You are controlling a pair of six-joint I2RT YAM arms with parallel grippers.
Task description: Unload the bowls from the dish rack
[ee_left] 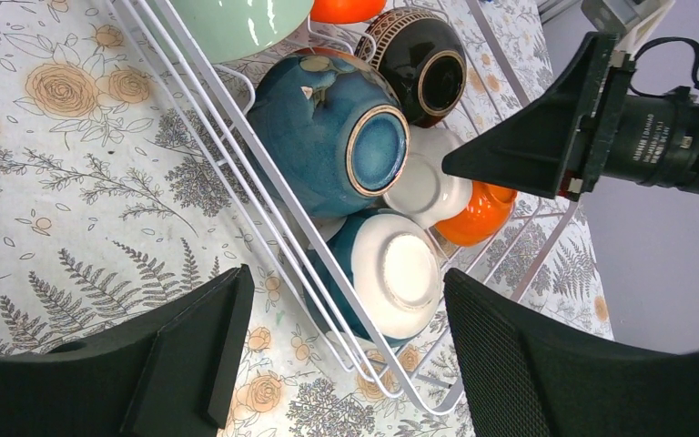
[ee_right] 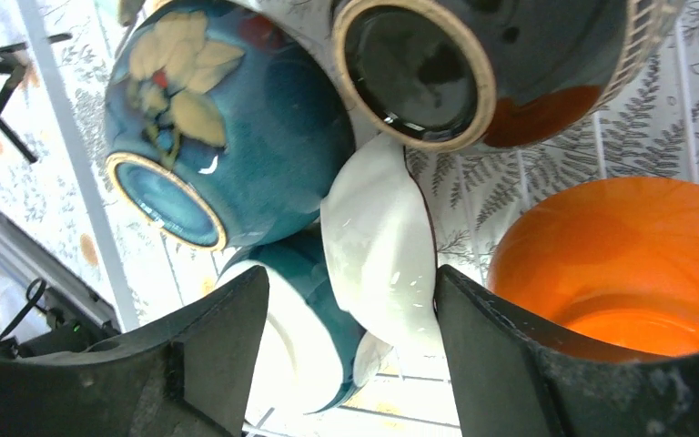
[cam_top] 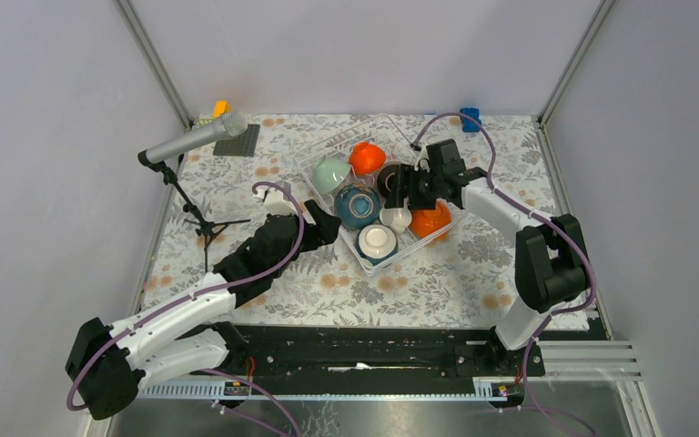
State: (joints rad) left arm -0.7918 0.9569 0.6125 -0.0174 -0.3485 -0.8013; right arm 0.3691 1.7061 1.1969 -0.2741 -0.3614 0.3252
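I am working on what looks like the first pick: all seven bowls I can count are lying in the dish rack (ee_left: 296,264), which is sitting on the table (cam_top: 419,282), and none is out on the cloth. I am holding my right jaws spread inside the rack, standing either side of the tilted cream-white bowl (ee_right: 373,237). It is leaning among the teal blue bowl (ee_right: 227,127), the dark brown bowl (ee_right: 473,64) and an orange bowl (ee_right: 619,264), and I am judging it not yet pinched. My left jaws are hanging spread over the table just outside the rack's near-left wall, gripping nothing and facing an upturned white-bottomed bowl (ee_left: 400,273). Next I am expecting to need a firm pinch on that thin cream rim, then a steady lift clear of its neighbours and the wire wall, carrying it out to bare table
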